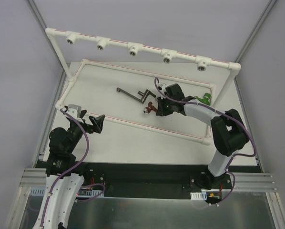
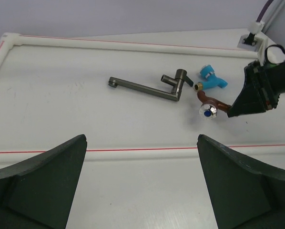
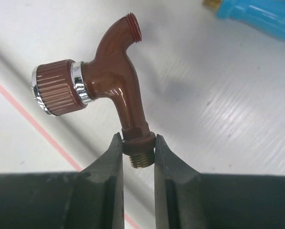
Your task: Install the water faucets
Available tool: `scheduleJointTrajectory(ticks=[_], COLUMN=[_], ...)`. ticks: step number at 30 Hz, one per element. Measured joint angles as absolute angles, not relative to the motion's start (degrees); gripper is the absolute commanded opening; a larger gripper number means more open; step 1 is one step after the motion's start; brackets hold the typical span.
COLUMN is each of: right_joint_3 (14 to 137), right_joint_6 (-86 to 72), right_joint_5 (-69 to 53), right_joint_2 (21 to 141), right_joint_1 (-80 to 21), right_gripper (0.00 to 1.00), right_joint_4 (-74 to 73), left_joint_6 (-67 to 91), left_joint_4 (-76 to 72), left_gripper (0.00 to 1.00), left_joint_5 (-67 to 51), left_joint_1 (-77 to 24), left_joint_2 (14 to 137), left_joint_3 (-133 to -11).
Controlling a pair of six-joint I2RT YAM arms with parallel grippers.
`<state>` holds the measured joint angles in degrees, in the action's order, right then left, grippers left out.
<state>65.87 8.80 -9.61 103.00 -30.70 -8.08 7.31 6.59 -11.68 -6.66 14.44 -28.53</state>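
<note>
The red-brown faucet [image 3: 109, 81] with a shiny knob is held by its hex collar, just above the brass thread, in my shut right gripper [image 3: 137, 145]. It sits low over the white board mid-table [image 1: 148, 109] and shows in the left wrist view [image 2: 208, 102]. The blue faucet [image 2: 211, 78] lies just behind it [image 3: 261, 14]. The green faucet [image 1: 204, 99] lies by the right arm. My left gripper [image 1: 96, 123] is open and empty over the near pipe at the left [image 2: 142, 181].
A white pipe frame [image 1: 133, 44] with several metal-lined sockets [image 1: 167, 57] stands along the back. Low white pipes with red lines [image 1: 147, 125] border the board. A long grey metal tap [image 1: 133, 95] lies next to the red-brown faucet.
</note>
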Motion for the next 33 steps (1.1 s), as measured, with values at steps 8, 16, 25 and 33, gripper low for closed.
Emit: scheduleJointTrajectory(ticks=[8, 16, 25, 33], right_joint_3=[60.7, 55.7, 53.9, 54.0], right_joint_6=[6.3, 5.3, 7.4, 10.1], right_joint_5=[-22.7, -37.5, -45.1, -48.2], right_joint_2=[87.1, 76.0, 67.8, 66.9], right_joint_1=[-30.7, -30.9, -31.1, -33.2], right_gripper=[0.02, 0.02, 0.02, 0.02], right_joint_4=[-11.4, -13.3, -18.5, -22.3], left_joint_6=[3.5, -8.0, -25.3, -36.2], left_joint_4=[6.3, 6.1, 6.1, 6.7], left_gripper=[0.99, 0.99, 0.99, 0.99], left_joint_5=[-29.2, -34.0, -35.1, -41.6], left_joint_1=[-6.9, -25.5, -35.4, -38.9], left_joint_2=[28.8, 41.3, 50.1, 51.2], left_joint_3=[-34.8, -44.7, -48.5, -49.0])
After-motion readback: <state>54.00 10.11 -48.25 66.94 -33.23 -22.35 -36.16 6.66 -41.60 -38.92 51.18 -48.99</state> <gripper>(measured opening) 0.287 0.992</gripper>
